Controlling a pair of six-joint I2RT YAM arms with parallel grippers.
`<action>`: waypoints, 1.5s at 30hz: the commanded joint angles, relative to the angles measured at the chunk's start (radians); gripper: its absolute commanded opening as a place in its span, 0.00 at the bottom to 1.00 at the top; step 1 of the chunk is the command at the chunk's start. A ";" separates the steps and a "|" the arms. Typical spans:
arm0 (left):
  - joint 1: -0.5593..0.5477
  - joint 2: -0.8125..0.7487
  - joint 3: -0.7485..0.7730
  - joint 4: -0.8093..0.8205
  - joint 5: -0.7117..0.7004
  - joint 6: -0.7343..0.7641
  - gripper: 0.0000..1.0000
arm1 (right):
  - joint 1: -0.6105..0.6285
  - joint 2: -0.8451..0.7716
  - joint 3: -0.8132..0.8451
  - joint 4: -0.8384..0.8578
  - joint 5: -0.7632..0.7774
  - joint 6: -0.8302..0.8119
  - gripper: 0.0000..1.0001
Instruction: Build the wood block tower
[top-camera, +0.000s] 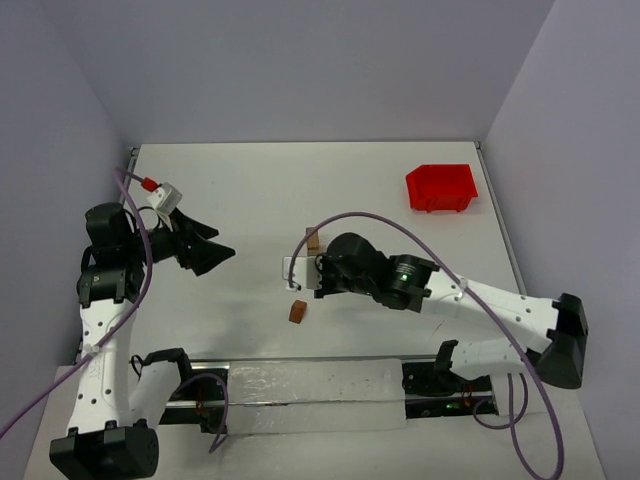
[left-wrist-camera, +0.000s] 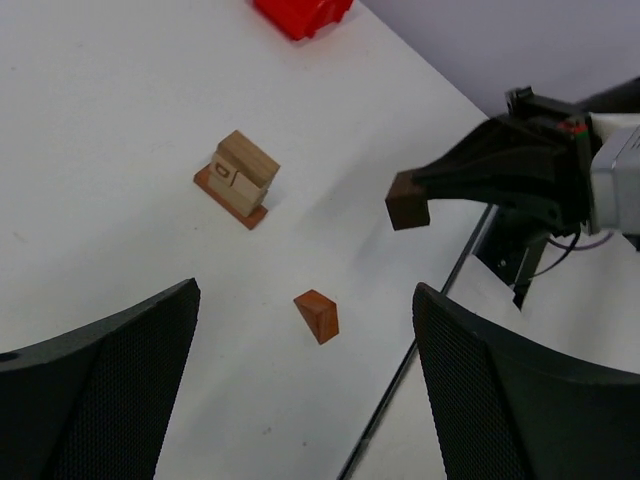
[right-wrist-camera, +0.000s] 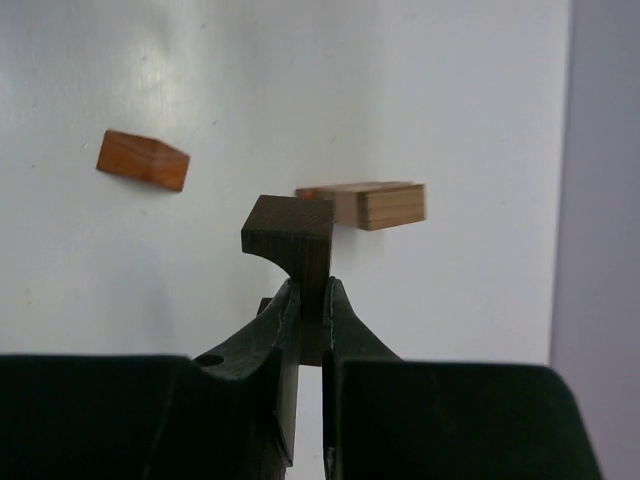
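From my console: a white bench (top-camera: 250, 190), a light tan tower (left-wrist-camera: 245, 170) on a reddish-brown base (left-wrist-camera: 205, 185), an orange-brown wedge (left-wrist-camera: 317, 316), a red bin (top-camera: 441, 187), and a black right end effector (right-wrist-camera: 305, 295) with a dark brown block (right-wrist-camera: 290, 240).

My gripper (left-wrist-camera: 306, 295) is spread wide, its two mesh-faced fingers (left-wrist-camera: 100, 390) at the near edge with nothing between them. Just past the gap, a reddish-brown wedge (left-wrist-camera: 317, 316) lies alone on the white surface (left-wrist-camera: 100, 120). Farther off to the left stands the tower (left-wrist-camera: 237, 178), tan blocks on a flat reddish-brown base. From the right, the right gripper (left-wrist-camera: 425, 192) reaches in, pinching a dark block (left-wrist-camera: 407, 208) at its tip, well apart from the tower. A red bin (left-wrist-camera: 300, 14) sits at the far edge.
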 joint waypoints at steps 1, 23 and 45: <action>0.000 -0.046 0.036 -0.061 0.184 0.151 0.94 | 0.006 -0.169 -0.094 0.253 -0.014 -0.137 0.00; -0.464 0.062 0.189 -0.340 -0.038 0.440 0.99 | 0.036 -0.526 -0.575 0.697 -0.449 -0.852 0.00; -0.835 0.192 0.260 -0.306 -0.362 0.632 0.99 | 0.040 -0.450 -0.612 0.768 -0.653 -1.053 0.00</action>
